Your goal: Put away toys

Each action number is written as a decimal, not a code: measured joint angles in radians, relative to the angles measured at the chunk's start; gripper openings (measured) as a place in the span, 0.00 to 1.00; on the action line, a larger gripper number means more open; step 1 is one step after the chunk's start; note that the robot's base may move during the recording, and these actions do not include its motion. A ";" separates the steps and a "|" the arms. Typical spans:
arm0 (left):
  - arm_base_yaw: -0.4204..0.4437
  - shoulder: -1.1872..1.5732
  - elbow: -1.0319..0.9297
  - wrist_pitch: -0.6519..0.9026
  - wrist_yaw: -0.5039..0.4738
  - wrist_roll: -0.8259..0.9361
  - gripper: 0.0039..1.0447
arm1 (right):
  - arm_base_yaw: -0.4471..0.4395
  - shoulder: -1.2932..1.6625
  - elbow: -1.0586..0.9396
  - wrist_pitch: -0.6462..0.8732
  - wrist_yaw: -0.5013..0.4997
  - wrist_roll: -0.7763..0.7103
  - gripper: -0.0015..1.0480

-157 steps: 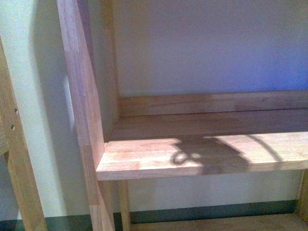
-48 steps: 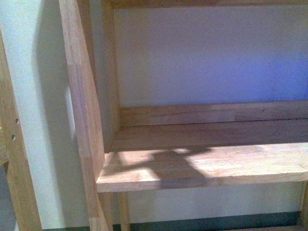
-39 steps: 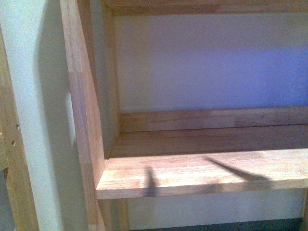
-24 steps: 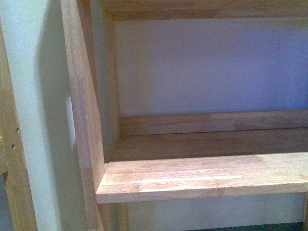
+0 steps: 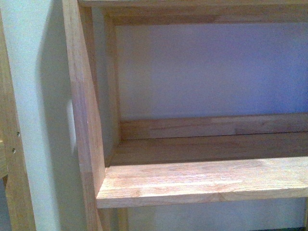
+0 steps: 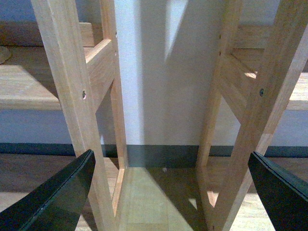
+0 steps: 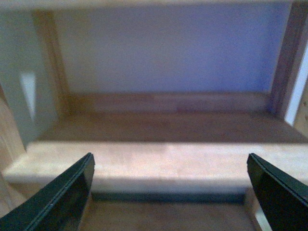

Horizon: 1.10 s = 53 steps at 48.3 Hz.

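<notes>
Wooden boards fill every view, and the plush toy is not seen in any of them, so its place cannot be told. In the front view a light wooden shelf point(image 5: 202, 180) is seen, with a low back rail point(image 5: 211, 126) behind it and a pale bluish wall point(image 5: 211, 67) above the rail. An upright side panel point(image 5: 85, 120) stands at the left end of the shelf, and a second upright post point(image 5: 9, 144) is seen at the left edge of the picture, with a strip of pale wall between them. The front part of the shelf is lit and the back part lies in shadow. No arm is seen in this view. In the left wrist view the left gripper point(image 6: 168, 192) is seen with its jaws wide apart, and nothing is held between the two dark fingers point(image 6: 53, 197). Between the fingers, two wooden frames point(image 6: 72, 96) are seen side by side with a gap of white wall between them, and a dark skirting strip point(image 6: 159, 155) runs along the foot of the wall above a wooden floor point(image 6: 144, 197). In the right wrist view the right gripper point(image 7: 168, 192) is also seen with its jaws wide apart and holding nothing. It faces a shelf compartment point(image 7: 168, 159), of which the front board is lit, the back is shadowed, and the wall behind is bluish.
</notes>
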 joint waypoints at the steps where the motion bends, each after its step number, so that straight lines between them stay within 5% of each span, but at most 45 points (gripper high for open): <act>1: 0.000 0.000 0.000 0.000 0.000 0.000 0.95 | -0.014 -0.009 -0.014 -0.003 -0.014 0.000 0.74; 16: 0.000 0.000 0.000 0.000 0.000 0.000 0.95 | -0.197 -0.123 -0.159 0.022 -0.189 0.002 0.21; 18: 0.000 0.000 0.000 0.000 0.000 0.000 0.95 | -0.260 -0.138 -0.175 0.023 -0.282 0.001 0.16; 25: 0.000 0.000 0.000 0.000 0.000 0.000 0.95 | -0.354 -0.166 -0.210 0.032 -0.332 0.005 0.18; 53: 0.000 0.000 0.000 0.000 0.000 0.000 0.95 | -0.358 -0.231 -0.293 0.051 -0.340 0.005 0.18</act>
